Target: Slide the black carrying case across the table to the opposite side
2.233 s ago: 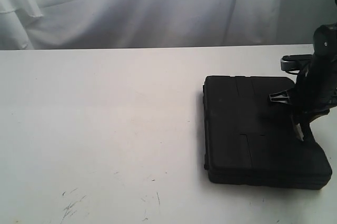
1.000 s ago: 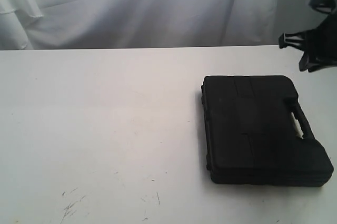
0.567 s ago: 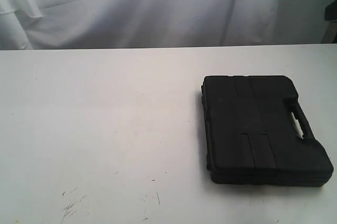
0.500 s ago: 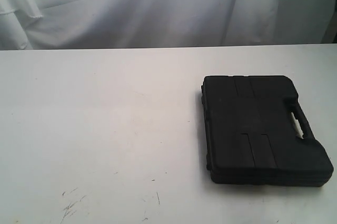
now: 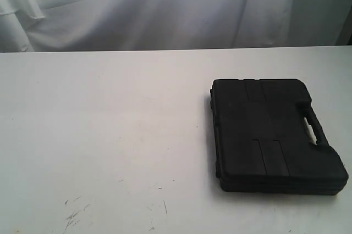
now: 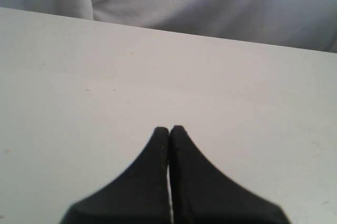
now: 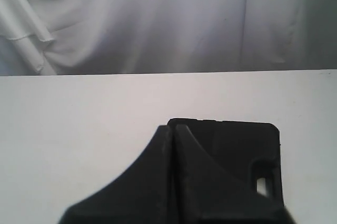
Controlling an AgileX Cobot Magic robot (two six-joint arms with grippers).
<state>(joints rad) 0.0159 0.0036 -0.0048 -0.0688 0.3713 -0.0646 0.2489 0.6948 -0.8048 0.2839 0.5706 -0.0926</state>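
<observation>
The black carrying case point(image 5: 269, 135) lies flat on the right part of the white table point(image 5: 110, 124), its handle toward the right edge. Neither arm shows in the exterior view. In the right wrist view my right gripper point(image 7: 173, 128) is shut and empty, held above and apart from the case point(image 7: 237, 145), whose handle slot shows beside the fingers. In the left wrist view my left gripper point(image 6: 169, 129) is shut over bare table point(image 6: 158, 66), holding nothing.
A white curtain point(image 5: 165, 9) hangs behind the table's far edge. Faint dark scratches point(image 5: 74, 215) mark the tabletop near the front left. The left half of the table holds no objects.
The right arm, which stood on the case's handle side 2.2 s ago, has lifted up and away to the right and left the exterior view. The case has stayed in place.
</observation>
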